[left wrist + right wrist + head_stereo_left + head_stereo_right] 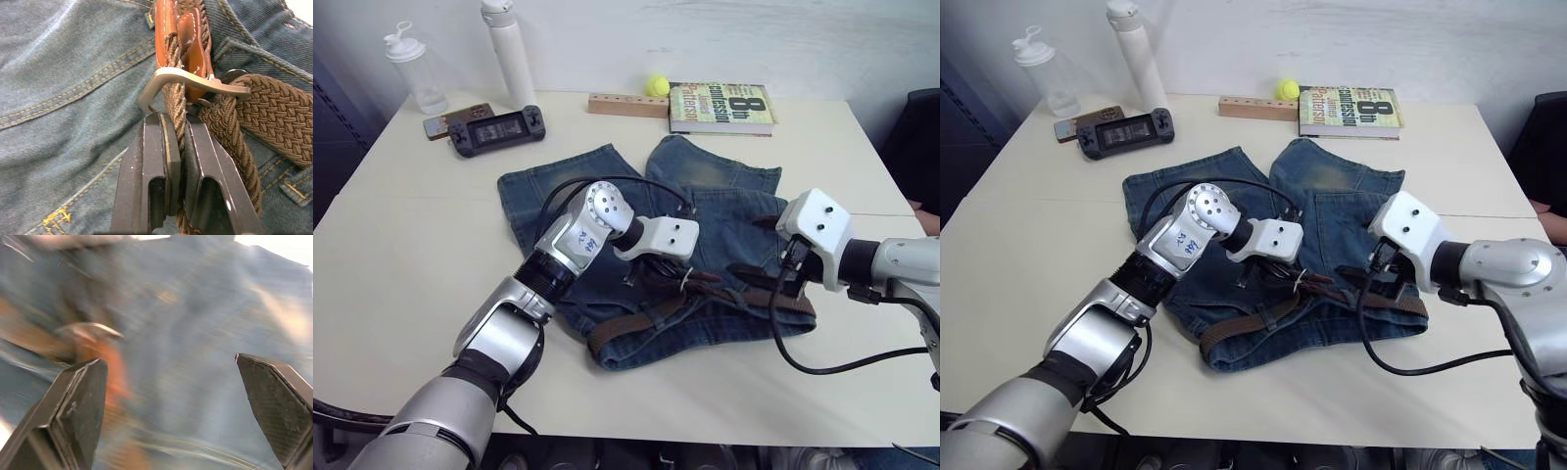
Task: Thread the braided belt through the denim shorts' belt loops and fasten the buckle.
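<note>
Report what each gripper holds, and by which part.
Left gripper pinches the braided belt by its woven strap, just short of the buckle. Right gripper holds nothing, jaws open.

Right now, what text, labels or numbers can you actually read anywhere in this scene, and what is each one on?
"8th Confession": title on the cover of the book at the table's far edge.
"Patterson": author name on the same cover; the smaller print there is too small to read.
Blue handwritten marks on the left arm's wrist housing: too small to read.
Handheld game console: no legible text.

Office-like room: table [401, 245], book [720, 108]
</note>
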You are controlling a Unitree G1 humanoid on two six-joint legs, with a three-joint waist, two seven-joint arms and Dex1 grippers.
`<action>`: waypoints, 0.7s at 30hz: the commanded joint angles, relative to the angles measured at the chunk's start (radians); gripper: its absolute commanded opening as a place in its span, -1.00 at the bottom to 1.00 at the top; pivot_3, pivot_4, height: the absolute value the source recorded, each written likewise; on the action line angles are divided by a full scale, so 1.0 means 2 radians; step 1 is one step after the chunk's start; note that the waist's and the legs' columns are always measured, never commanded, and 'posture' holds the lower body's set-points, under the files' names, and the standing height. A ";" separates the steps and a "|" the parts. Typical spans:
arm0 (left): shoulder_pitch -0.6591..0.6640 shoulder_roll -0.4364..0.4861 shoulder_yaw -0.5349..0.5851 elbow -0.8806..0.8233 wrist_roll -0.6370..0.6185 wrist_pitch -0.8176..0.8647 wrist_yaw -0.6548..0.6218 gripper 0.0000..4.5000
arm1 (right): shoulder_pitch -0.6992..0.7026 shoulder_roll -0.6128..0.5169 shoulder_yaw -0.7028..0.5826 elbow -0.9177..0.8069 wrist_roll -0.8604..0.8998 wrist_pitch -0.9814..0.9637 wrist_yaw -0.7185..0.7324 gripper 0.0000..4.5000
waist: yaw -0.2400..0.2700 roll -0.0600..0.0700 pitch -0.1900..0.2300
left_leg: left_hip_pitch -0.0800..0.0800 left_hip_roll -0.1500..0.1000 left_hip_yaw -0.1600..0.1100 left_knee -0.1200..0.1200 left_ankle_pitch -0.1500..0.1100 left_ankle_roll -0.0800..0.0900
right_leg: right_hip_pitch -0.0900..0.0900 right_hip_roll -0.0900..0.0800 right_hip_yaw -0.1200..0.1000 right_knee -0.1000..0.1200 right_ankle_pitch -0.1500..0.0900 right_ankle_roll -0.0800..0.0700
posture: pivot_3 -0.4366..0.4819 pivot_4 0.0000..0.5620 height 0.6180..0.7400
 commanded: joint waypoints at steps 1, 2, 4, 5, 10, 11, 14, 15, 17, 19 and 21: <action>-0.007 -0.008 0.001 -0.021 -0.012 -0.005 0.001 -1.00 | 0.005 -0.003 0.029 0.009 -0.036 -0.065 -0.004 0.98 | 0.000 0.000 0.000 | 0.000 0.000 0.000 0.000 0.000 0.000 | 0.000 0.000 0.000 0.000 0.000 0.000 | -0.05 -0.47 0.96; -0.007 -0.009 0.001 -0.020 -0.012 -0.004 0.001 -1.00 | 0.007 -0.002 0.037 0.013 -0.042 -0.074 -0.005 0.98 | 0.001 0.000 0.000 | 0.000 0.000 0.000 0.000 0.000 0.000 | 0.000 0.000 0.000 0.000 0.000 0.000 | -0.05 -0.47 0.96; -0.008 -0.009 0.002 -0.021 -0.013 -0.003 0.002 -1.00 | 0.009 -0.001 0.050 0.016 -0.050 -0.084 -0.005 0.98 | 0.001 0.000 0.000 | 0.000 0.000 0.000 0.000 0.000 0.000 | 0.000 0.000 0.000 0.000 0.000 0.000 | -0.05 -0.47 0.96; -0.008 -0.009 0.003 -0.021 -0.013 -0.002 0.002 -1.00 | 0.010 0.000 0.053 0.017 -0.050 -0.086 -0.004 0.98 | 0.002 0.000 0.000 | 0.000 0.000 0.000 0.000 0.000 0.000 | 0.000 0.000 0.000 0.000 0.000 0.000 | -0.05 -0.47 0.96; -0.007 -0.009 0.004 -0.020 -0.013 0.001 0.004 -1.00 | 0.010 0.002 0.061 0.016 -0.051 -0.084 -0.003 0.98 | 0.002 0.000 0.000 | 0.000 0.000 0.000 0.000 0.000 0.000 | 0.000 0.000 0.000 0.000 0.000 0.000 | -0.05 -0.47 0.96; -0.007 -0.009 0.004 -0.021 -0.013 0.001 0.004 -1.00 | 0.010 0.002 0.062 0.015 -0.051 -0.084 -0.003 0.98 | 0.002 0.000 0.000 | 0.000 0.000 0.000 0.000 0.000 0.000 | 0.000 0.000 0.000 0.000 0.000 0.000 | -0.05 -0.47 0.96; -0.006 -0.009 0.003 -0.021 -0.012 0.002 0.004 -1.00 | 0.010 0.000 0.045 0.013 -0.035 -0.072 0.001 0.98 | 0.002 0.000 0.000 | 0.000 0.000 0.000 0.000 0.000 0.000 | 0.000 0.000 0.000 0.000 0.000 0.000 | -0.05 -0.47 0.96; -0.005 -0.009 0.003 -0.022 -0.012 0.002 0.004 -1.00 | 0.010 -0.004 0.032 0.012 -0.026 -0.066 0.004 0.98 | 0.002 0.000 0.000 | 0.000 0.000 0.000 0.000 0.000 0.000 | 0.000 0.000 0.000 0.000 0.000 0.000 | -0.05 -0.47 0.96; -0.003 -0.008 0.003 -0.022 -0.012 0.001 0.005 -1.00 | 0.011 -0.024 0.018 0.013 -0.027 -0.058 0.013 0.98 | 0.003 0.000 0.000 | 0.000 0.000 0.000 0.000 0.000 0.000 | 0.000 0.000 0.000 0.000 0.000 0.000 | -0.05 -0.47 0.96; -0.003 -0.009 0.001 -0.021 -0.011 -0.001 0.006 -1.00 | 0.017 -0.041 0.019 0.018 -0.034 -0.057 0.022 0.98 | 0.003 0.000 0.000 | 0.000 0.000 0.000 0.000 0.000 0.000 | 0.000 0.000 0.000 0.000 0.000 0.000 | -0.05 -0.47 0.96; -0.004 -0.011 0.000 -0.019 -0.011 -0.001 0.007 -1.00 | 0.023 -0.049 0.026 0.024 -0.041 -0.066 0.024 0.98 | 0.003 0.000 0.000 | 0.000 0.000 0.000 0.000 0.000 0.000 | 0.000 0.000 0.000 0.000 0.000 0.000 | -0.05 -0.47 0.96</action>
